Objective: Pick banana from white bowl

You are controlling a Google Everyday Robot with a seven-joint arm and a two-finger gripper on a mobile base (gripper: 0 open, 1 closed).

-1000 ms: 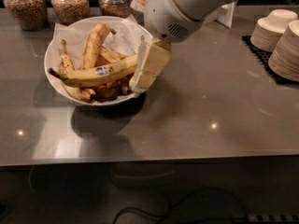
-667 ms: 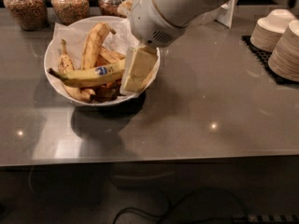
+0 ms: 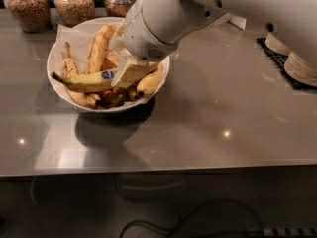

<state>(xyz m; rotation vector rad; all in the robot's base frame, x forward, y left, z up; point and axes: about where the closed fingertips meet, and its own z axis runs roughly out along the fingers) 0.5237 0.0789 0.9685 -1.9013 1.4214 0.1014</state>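
The white bowl (image 3: 55, 58) lined with crumpled paper sits at the left of the grey table. Several bananas lie in it. The banana (image 3: 84, 81), long and yellow with a blue-and-white sticker, lies across the front of the bowl with its dark stem pointing left. My gripper (image 3: 130, 72) reaches down into the bowl from the upper right, its cream fingers (image 3: 126, 72) over the banana's right end next to the sticker. The big white arm hides the bowl's back right part.
Three glass jars (image 3: 74, 3) of brown grains stand behind the bowl at the table's back edge. Stacks of small beige bowls (image 3: 299, 66) sit on a dark mat at the far right. The table's front edge runs along the lower part of the view.
My arm and gripper have moved left and down into the bowl, from its right rim to the long banana's right end. The bananas have not visibly moved.
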